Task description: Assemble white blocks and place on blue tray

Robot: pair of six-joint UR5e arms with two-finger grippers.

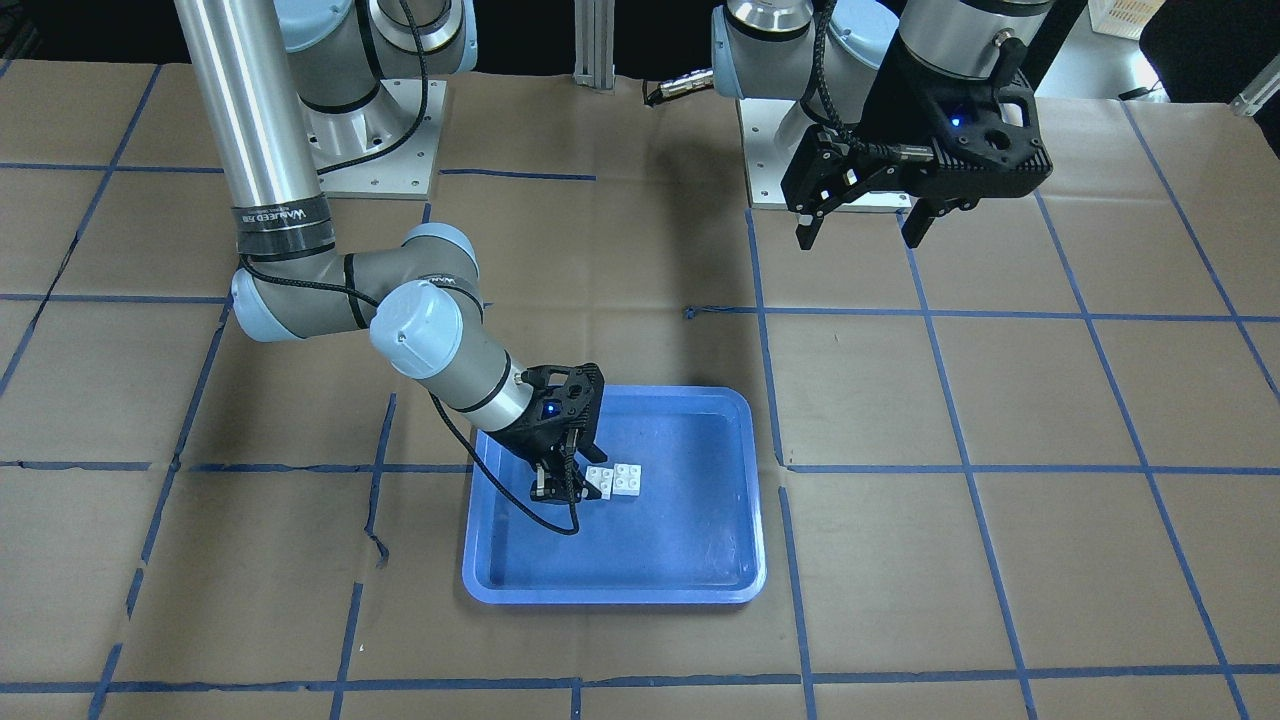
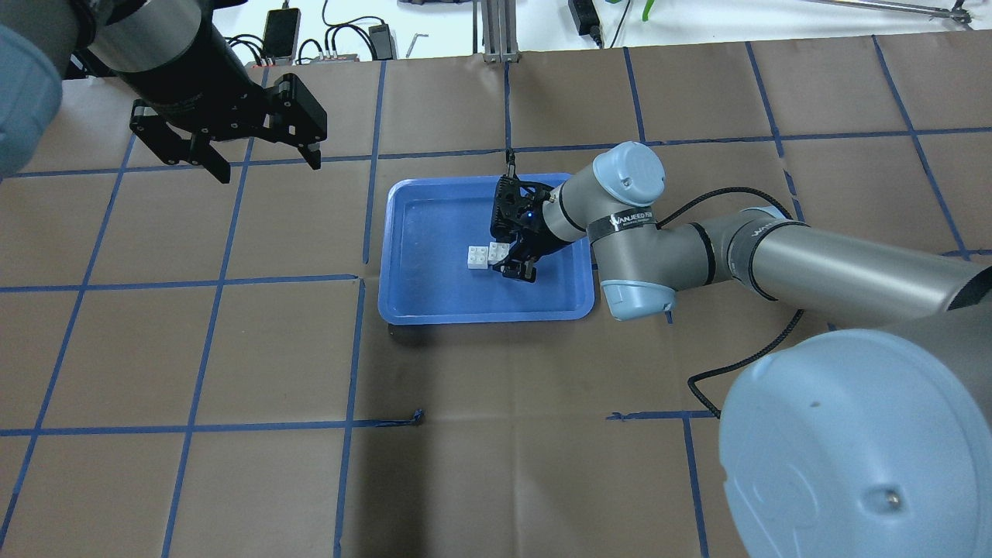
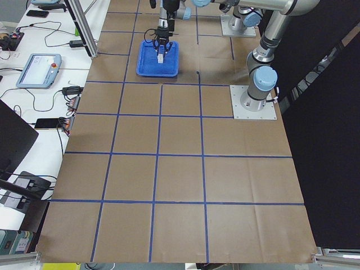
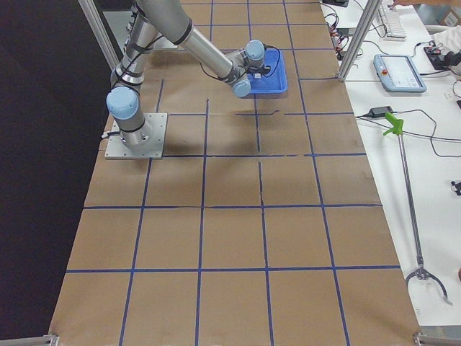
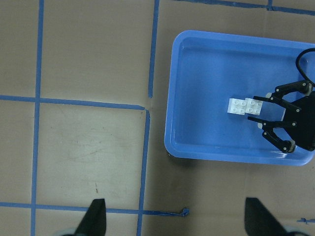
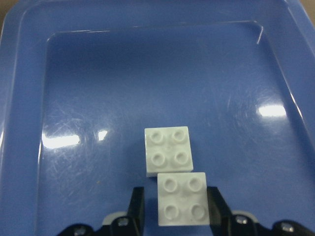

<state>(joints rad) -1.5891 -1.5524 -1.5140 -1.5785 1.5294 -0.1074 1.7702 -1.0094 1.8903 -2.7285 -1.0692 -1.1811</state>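
Note:
Two white blocks (image 6: pixel 167 150) lie side by side and touching, slightly offset, studs up, inside the blue tray (image 6: pixel 147 59). They also show in the front view (image 1: pixel 618 480) and the overhead view (image 2: pixel 488 254). My right gripper (image 6: pixel 175 209) is low in the tray. Its fingers flank the nearer block (image 6: pixel 182 199), with a thin gap showing on one side. It also shows in the overhead view (image 2: pixel 511 267). My left gripper (image 1: pixel 860 240) hangs open and empty, high above the table and away from the tray (image 1: pixel 700 580).
The table is covered in brown paper with a blue tape grid (image 2: pixel 356 349). The arm bases (image 1: pixel 380 140) stand at the robot's edge. Monitors, cables and a teach pendant (image 3: pixel 36 70) lie on the side benches off the table.

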